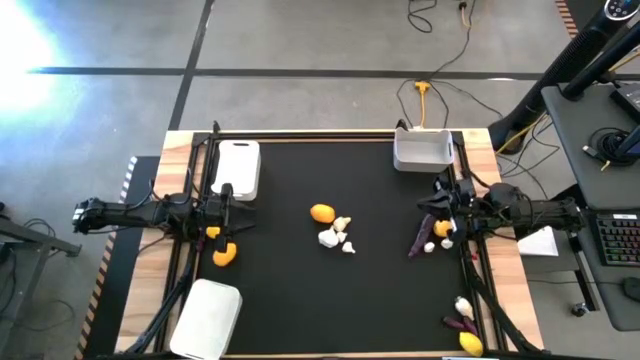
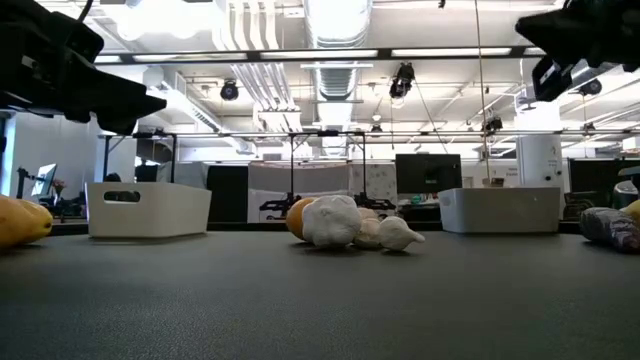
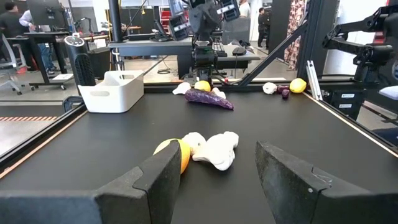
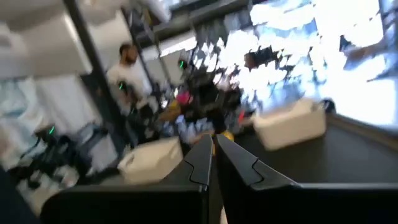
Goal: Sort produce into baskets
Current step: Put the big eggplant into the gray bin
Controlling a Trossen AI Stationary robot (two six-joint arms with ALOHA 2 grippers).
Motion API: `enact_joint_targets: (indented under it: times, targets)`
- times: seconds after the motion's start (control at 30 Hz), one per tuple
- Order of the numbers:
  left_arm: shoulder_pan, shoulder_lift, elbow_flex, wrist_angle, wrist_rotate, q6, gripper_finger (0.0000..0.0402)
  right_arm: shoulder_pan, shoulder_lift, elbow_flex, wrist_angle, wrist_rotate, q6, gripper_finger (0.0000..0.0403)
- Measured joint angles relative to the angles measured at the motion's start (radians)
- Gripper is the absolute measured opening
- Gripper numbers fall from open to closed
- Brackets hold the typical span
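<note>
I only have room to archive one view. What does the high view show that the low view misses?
Only the high view shows the third basket at the near left, the fruit cluster at the near right corner, and both arms whole, the left gripper open. Only the low view shows the room behind the table. Both share the central pile: orange fruit beside whitish pieces, plus two far baskets.

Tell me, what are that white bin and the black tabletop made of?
The white bin looks like matte molded plastic: smooth walls, rounded corners, a cut-out handle. The tabletop seems a dark matte mat or rubbery sheet, faintly grainy in the low view; I cannot tell which.
</note>
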Motion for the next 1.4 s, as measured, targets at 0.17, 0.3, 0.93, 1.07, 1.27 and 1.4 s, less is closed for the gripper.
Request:
enact_joint_targets:
  times: [0.17, 0.3, 0.93, 1.07, 1.27, 1.4]
  targets:
    - [0.000, 0.000, 0.000, 0.000, 0.000, 0.000, 0.0190, 0.003, 0.051, 0.000, 0.029, -0.040, 0.051, 0.0013]
    - [0.000, 0.000, 0.000, 0.000, 0.000, 0.000, 0.0190, 0.055, 0.158, -0.005, 0.062, -0.237, 0.047, 0.0013]
    - [0.000, 0.000, 0.000, 0.000, 0.000, 0.000, 0.0190, 0.300, 0.932, 0.588, -0.930, -0.117, -0.094, 0.0155]
    - [0.000, 0.000, 0.000, 0.000, 0.000, 0.000, 0.0190, 0.299, 1.055, 0.696, -1.140, 0.000, -0.186, 0.0202]
    - [0.000, 0.000, 0.000, 0.000, 0.000, 0.000, 0.0190, 0.297, 1.180, 0.691, -1.195, 0.043, -0.427, 0.0223]
    - [0.000, 0.000, 0.000, 0.000, 0.000, 0.000, 0.0190, 0.296, 1.261, 0.688, -1.224, 0.059, -0.470, 0.0224]
